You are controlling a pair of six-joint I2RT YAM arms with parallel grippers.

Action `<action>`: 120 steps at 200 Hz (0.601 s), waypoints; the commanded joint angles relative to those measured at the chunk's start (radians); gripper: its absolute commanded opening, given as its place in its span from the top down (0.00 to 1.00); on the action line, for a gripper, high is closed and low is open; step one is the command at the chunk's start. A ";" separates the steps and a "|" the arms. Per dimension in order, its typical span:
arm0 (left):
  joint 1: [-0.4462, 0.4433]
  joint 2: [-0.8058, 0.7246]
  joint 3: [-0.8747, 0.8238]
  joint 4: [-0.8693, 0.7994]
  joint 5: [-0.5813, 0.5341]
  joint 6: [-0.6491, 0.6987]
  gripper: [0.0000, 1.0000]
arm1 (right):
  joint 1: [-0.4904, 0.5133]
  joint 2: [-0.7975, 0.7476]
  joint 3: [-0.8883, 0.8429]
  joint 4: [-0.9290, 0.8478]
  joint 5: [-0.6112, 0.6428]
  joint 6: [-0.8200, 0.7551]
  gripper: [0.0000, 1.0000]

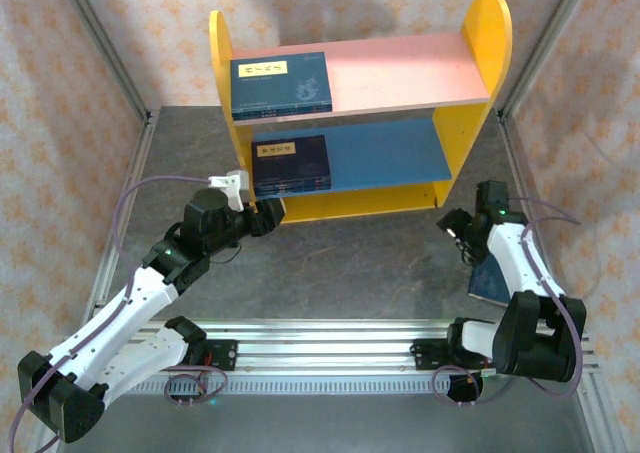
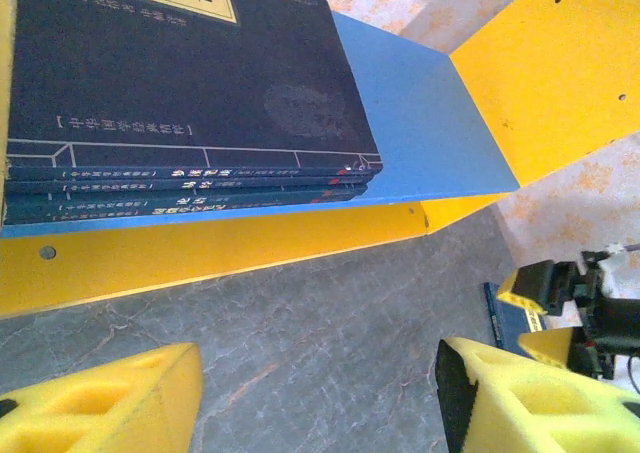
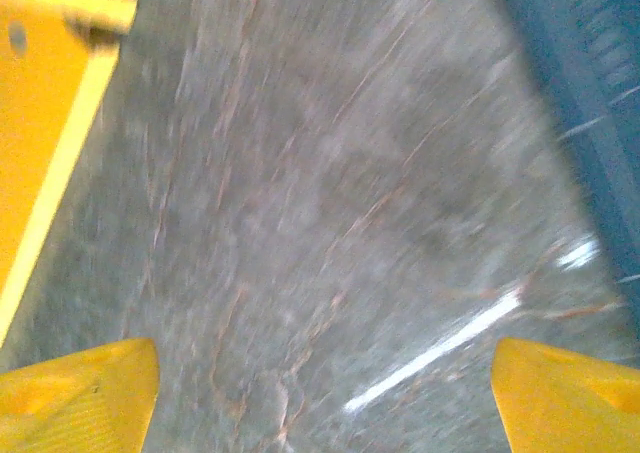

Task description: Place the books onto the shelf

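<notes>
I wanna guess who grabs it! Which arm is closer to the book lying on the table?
Right. The right gripper is just beside the book on the table; the left gripper is far across, by the shelf's lower left corner.

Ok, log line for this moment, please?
left gripper open, empty, by lower stack | right gripper open, empty, above table | upper books on shelf | one book on table, unshelved

The left arm reaches forward and inward, left gripper splayed wide and empty, while the right arm stands folded at the elbow, right gripper angled down, jaws likewise apart.
</notes>
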 commanded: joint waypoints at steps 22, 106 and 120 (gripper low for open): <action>0.006 -0.018 0.012 -0.010 0.000 0.011 0.37 | -0.184 0.034 0.039 -0.095 0.118 -0.117 0.13; 0.006 0.007 0.019 -0.018 0.022 0.036 0.37 | -0.310 0.184 -0.068 0.070 0.002 -0.083 0.12; 0.004 0.005 0.020 -0.022 0.024 0.036 0.36 | -0.310 0.208 -0.083 0.088 -0.038 -0.088 0.12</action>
